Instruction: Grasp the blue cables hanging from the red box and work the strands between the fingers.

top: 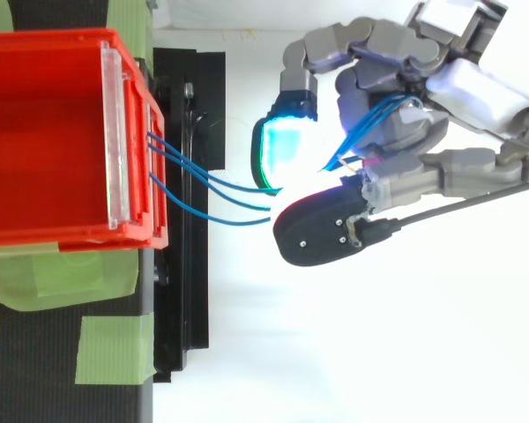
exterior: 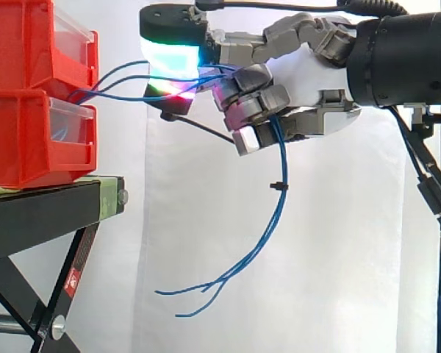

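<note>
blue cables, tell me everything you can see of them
The thin blue cables, seemingly plastic-sheathed, leave the front of the stacked red plastic bins, span the gap as separate strands and pass into the robot's hand, whose curled fingers clamp them. Below the hand they hang in a curve, loose ends splayed toward the bins in free air.

The black stand [exterior: 37, 217] carries two red bins [exterior: 22, 140], stacked. Strips of green tape [top: 110, 348] lie on its top
</note>
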Robot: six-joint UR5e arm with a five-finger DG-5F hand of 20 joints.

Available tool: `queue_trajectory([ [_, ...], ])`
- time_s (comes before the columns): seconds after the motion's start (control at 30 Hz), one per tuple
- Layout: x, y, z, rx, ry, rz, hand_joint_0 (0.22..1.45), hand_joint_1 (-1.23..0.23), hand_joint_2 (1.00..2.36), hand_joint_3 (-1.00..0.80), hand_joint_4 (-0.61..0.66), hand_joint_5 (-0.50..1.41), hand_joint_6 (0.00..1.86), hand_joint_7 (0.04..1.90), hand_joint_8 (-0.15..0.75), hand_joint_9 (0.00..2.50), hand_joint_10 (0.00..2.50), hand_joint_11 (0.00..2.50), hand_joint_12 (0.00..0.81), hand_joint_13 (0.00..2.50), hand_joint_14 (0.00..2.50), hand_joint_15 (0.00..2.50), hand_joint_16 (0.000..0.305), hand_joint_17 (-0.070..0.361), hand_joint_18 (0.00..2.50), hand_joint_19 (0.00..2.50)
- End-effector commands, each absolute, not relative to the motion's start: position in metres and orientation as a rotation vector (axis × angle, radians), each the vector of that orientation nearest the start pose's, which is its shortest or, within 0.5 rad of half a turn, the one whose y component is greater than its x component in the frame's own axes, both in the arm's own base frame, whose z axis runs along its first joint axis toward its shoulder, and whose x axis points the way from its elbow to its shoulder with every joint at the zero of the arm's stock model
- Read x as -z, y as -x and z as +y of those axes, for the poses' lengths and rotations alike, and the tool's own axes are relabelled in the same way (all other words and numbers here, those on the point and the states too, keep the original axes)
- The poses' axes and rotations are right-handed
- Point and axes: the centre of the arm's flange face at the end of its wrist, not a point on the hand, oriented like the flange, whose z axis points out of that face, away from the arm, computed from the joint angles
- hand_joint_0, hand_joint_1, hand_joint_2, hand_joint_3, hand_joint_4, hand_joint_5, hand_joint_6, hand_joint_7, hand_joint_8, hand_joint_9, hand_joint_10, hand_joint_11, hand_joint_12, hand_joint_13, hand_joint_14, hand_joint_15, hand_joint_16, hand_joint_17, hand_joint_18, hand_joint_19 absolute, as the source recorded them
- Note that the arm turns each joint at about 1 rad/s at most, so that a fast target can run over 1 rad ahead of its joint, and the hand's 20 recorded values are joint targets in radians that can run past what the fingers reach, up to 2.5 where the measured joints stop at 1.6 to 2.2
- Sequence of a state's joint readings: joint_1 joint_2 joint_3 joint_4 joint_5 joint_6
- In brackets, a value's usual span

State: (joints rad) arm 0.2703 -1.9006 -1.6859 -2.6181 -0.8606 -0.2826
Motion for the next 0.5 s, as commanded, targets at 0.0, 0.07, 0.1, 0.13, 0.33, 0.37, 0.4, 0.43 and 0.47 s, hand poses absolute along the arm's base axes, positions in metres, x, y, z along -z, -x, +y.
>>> queue_trajectory([
  [0.0, -0.303, -0.6075, -0.0338, -0.679, -1.174, 1.011, 0.83, -0.75, 1.02, -0.4, 0.23, 0.23, 0.85, 1.32, 0.427, 0.72, 2.5, 2.47, 0.519, 1.01, 2.5, 1.64, 0.06, 0.134, 1.38, 0.82],
  [0.07, -0.3031, -0.6076, -0.0338, -0.642, -1.145, 1.035, 0.84, -0.75, 1.02, -0.4, 0.23, 0.23, 0.85, 1.31, 0.427, 0.72, 2.5, 2.47, 0.519, 1.01, 2.5, 1.64, 0.06, 0.134, 1.38, 0.82],
  [0.1, -0.3026, -0.6074, -0.0338, -0.628, -1.135, 1.044, 0.83, -0.75, 1.02, -0.39, 0.23, 0.23, 0.84, 1.32, 0.427, 0.72, 2.5, 2.47, 0.519, 1.01, 2.5, 1.64, 0.06, 0.134, 1.38, 0.82],
  [0.13, -0.3026, -0.6074, -0.0338, -0.589, -1.106, 1.068, 0.83, -0.75, 1.02, -0.4, 0.23, 0.23, 0.84, 1.32, 0.427, 0.72, 2.5, 2.47, 0.519, 1.01, 2.5, 1.64, 0.06, 0.134, 1.38, 0.82],
  [0.33, -0.3034, -0.6081, -0.0333, -0.52, -1.047, 1.114, 0.84, -0.75, 1.02, -0.4, 0.23, 0.23, 0.84, 1.32, 0.427, 0.72, 2.5, 2.47, 0.519, 1.01, 2.5, 1.64, 0.06, 0.134, 1.38, 0.82],
  [0.37, -0.3034, -0.6081, -0.0333, -0.503, -1.034, 1.124, 0.84, -0.75, 1.02, -0.4, 0.23, 0.23, 0.84, 1.32, 0.427, 0.72, 2.5, 2.47, 0.519, 1.01, 2.5, 1.64, 0.06, 0.134, 1.38, 0.82],
  [0.4, -0.3034, -0.6081, -0.0331, -0.489, -1.021, 1.134, 0.84, -0.75, 1.02, -0.4, 0.23, 0.23, 0.84, 1.32, 0.427, 0.72, 2.5, 2.47, 0.519, 1.01, 2.5, 1.64, 0.06, 0.134, 1.38, 0.82],
  [0.43, -0.3034, -0.6081, -0.0331, -0.481, -1.016, 1.138, 0.84, -0.75, 1.02, -0.4, 0.23, 0.23, 0.84, 1.32, 0.427, 0.72, 2.5, 2.47, 0.519, 1.01, 2.5, 1.64, 0.06, 0.134, 1.38, 0.82],
  [0.47, -0.3028, -0.6078, -0.0331, -0.468, -1.004, 1.148, 0.84, -0.75, 1.02, -0.41, 0.23, 0.23, 0.84, 1.32, 0.427, 0.72, 2.5, 2.47, 0.519, 1.01, 2.5, 1.64, 0.06, 0.134, 1.38, 0.82],
])
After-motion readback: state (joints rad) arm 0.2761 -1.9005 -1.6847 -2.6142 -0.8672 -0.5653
